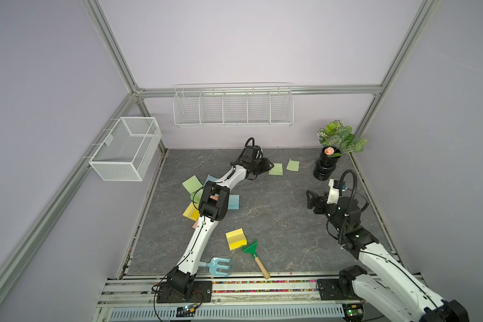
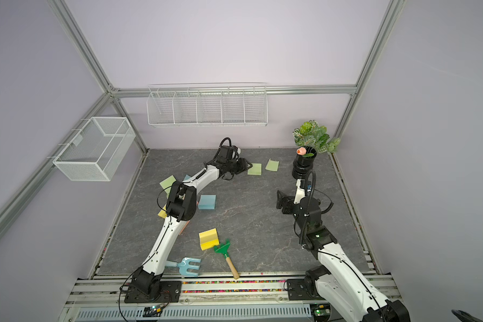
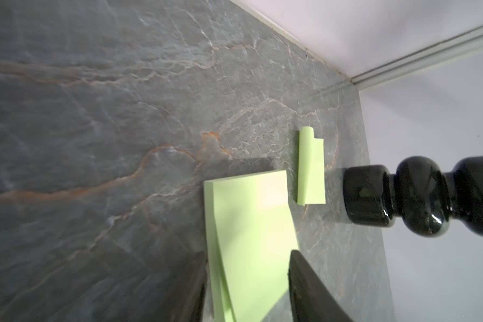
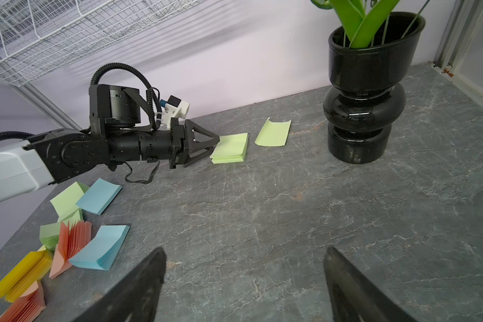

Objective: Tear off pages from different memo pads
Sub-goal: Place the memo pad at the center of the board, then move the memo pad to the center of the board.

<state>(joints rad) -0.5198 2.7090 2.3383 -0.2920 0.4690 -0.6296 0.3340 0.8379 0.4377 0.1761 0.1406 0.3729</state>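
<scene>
Pastel-green square memo pad (image 4: 230,147), lying flat with its top sheets skewed. Just beside it, not touching, lies a single pastel-green page (image 4: 273,133) with one edge curled. Green, blue, yellow and salmon pads (image 4: 99,249) lie clustered well apart, several fanned open. A thick yellow pad (image 1: 236,239) lies alone.

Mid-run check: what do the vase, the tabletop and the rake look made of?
Vase: glossy black ceramic or glass, by its sharp reflections. Tabletop: matt grey stone or stone-print laminate, by the veining. Rake: green head, painted metal or plastic, cannot tell; handle looks like pale bare wood.
</scene>
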